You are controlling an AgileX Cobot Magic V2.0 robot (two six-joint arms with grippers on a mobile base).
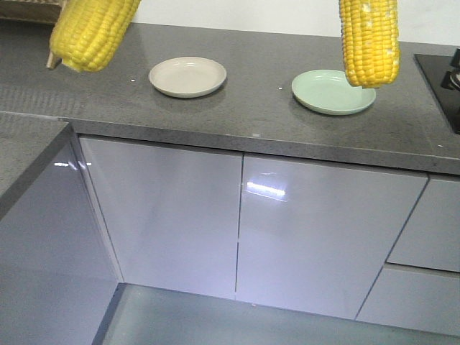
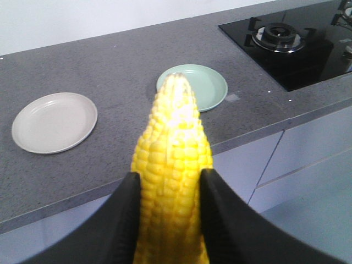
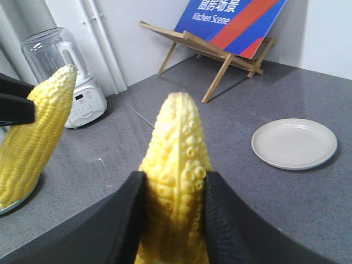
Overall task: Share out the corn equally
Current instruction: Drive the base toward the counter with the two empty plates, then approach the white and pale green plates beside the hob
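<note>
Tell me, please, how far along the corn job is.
Done: nothing placed yet; the beige plate and the green plate are both empty. In hand: the left gripper holds one cob and the right gripper a second cob, raised above the counter. Left: setting cobs on each plate in equal numbers.

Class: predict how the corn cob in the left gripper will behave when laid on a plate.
The corn cob looks round and tapered, so it may roll. It stands straight out from the left gripper, so probably stiff.
</note>
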